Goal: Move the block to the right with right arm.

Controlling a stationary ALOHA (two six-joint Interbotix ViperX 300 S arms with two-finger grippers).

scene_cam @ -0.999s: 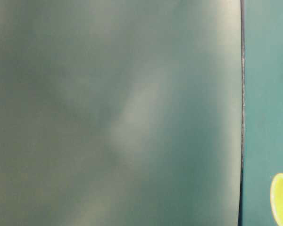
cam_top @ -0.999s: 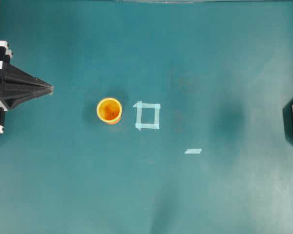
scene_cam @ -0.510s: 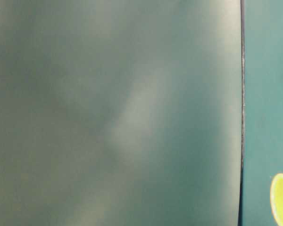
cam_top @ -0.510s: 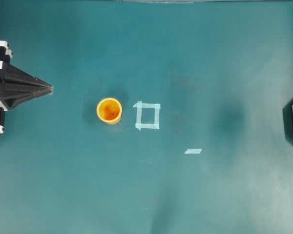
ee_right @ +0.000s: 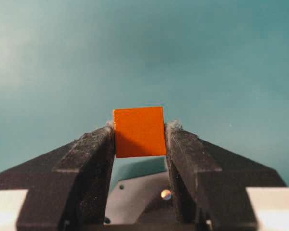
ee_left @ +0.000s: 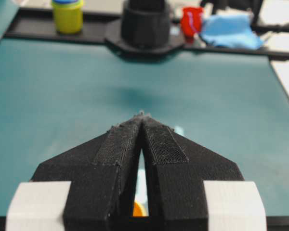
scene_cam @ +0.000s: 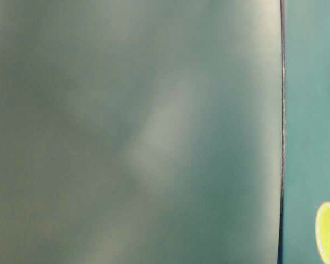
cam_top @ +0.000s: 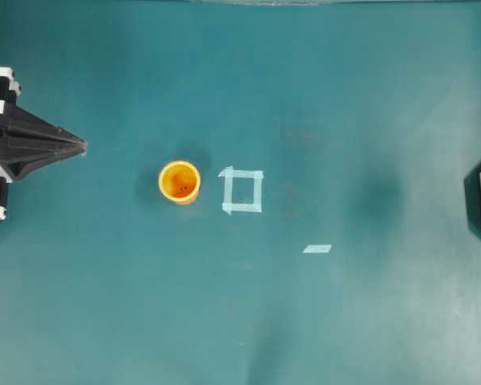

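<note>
Right gripper (ee_right: 139, 139) has its fingers pinching the block (ee_right: 138, 131) above the tabletop (ee_right: 144, 48), left gripper (ee_left: 142, 118) fingers pressed together, so I'd lower it level on the right side before letting go.

From my station the surface (cam_top: 369, 96) reads as a matt teal mat, faintly scuffed and unevenly lit. The block (ee_right: 139, 131) looks smooth, flat orange, barely shiny. The right gripper (ee_right: 140, 139) has matt black fingers (ee_right: 89, 159) with rough, fuzzy pads; the left gripper (ee_left: 142, 126) shows ribbed black grip strips. The cup (cam_top: 179, 182) looks like smooth orange plastic.
</note>
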